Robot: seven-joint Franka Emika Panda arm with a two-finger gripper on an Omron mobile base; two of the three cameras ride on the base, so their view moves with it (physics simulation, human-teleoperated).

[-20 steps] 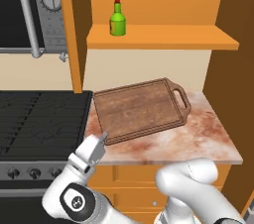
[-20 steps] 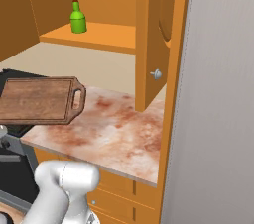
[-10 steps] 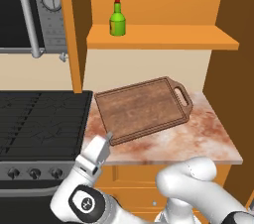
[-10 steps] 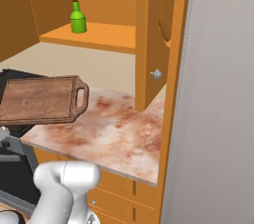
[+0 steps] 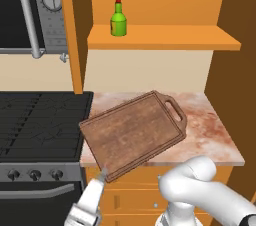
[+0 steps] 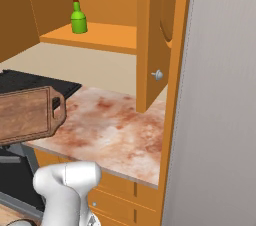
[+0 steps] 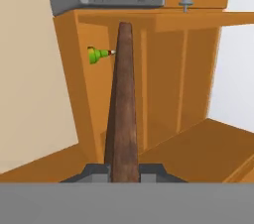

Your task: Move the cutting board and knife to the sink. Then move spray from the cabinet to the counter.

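Over the table (image 5: 210, 130), the cutting board (image 5: 134, 135) has come up tilted since a second ago, carried toward the stove by my gripper (image 7: 124, 171), clamped narrow on its near edge. That suggests its trip to the sink is under way. I count one board and one spray (image 5: 118, 19), which stands on the cabinet (image 5: 160, 37) shelf.

Cabinet (image 5: 160, 37) shelf: open-fronted, only the spray (image 5: 118, 20) at its left end. Open door (image 6: 155, 40) flanks the right. Counter (image 5: 210, 130) right part bare; cutting board (image 5: 132, 135) overhangs the left.
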